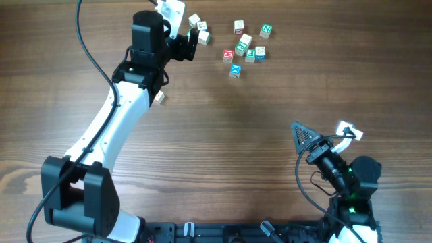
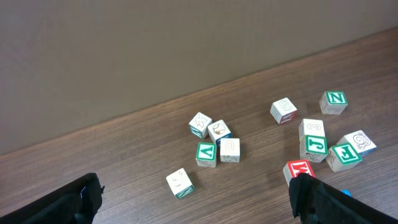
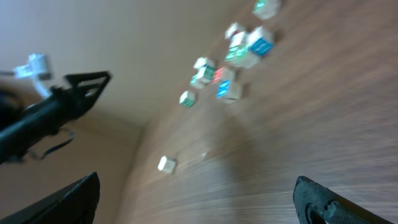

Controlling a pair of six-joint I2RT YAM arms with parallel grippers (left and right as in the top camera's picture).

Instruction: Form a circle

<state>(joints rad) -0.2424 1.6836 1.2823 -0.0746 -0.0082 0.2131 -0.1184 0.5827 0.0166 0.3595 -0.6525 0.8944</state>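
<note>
- Here at the far left, the left arm (image 1: 115, 128) stands on its base at the near edge of the desk (image 1: 270, 121) and stretches toward the far side.
- Just right of that arm's white link, a lone cube (image 1: 159, 98) lies on the wood, apart from the rest.
- The left hand (image 1: 183, 28) sits near the far edge of the desk, spread as wide as it goes, with nothing in it. In its wrist view we see its two dark fingers (image 2: 71, 202) at the bottom corners, with wood and about a dozen cubes ahead of them.
- Just beside that hand we find a small group of cubes (image 1: 202, 28). The wrist view shows four of them packed close, among them a green V cube (image 2: 206, 154).
- Further right lies the larger cluster of letter cubes (image 1: 246, 44), several of them touching. A green N cube (image 1: 266, 30) sits at its right edge, a red-faced cube (image 1: 228, 55) on its left, and the blue-faced cube (image 1: 235, 69) nearest to us. All of these lie in a loose scatter, not in a ring.
- At the lower right, the right hand (image 1: 327, 135) is well apart from every cube, fully open and holding nothing. Its wrist view is blurred.
</note>
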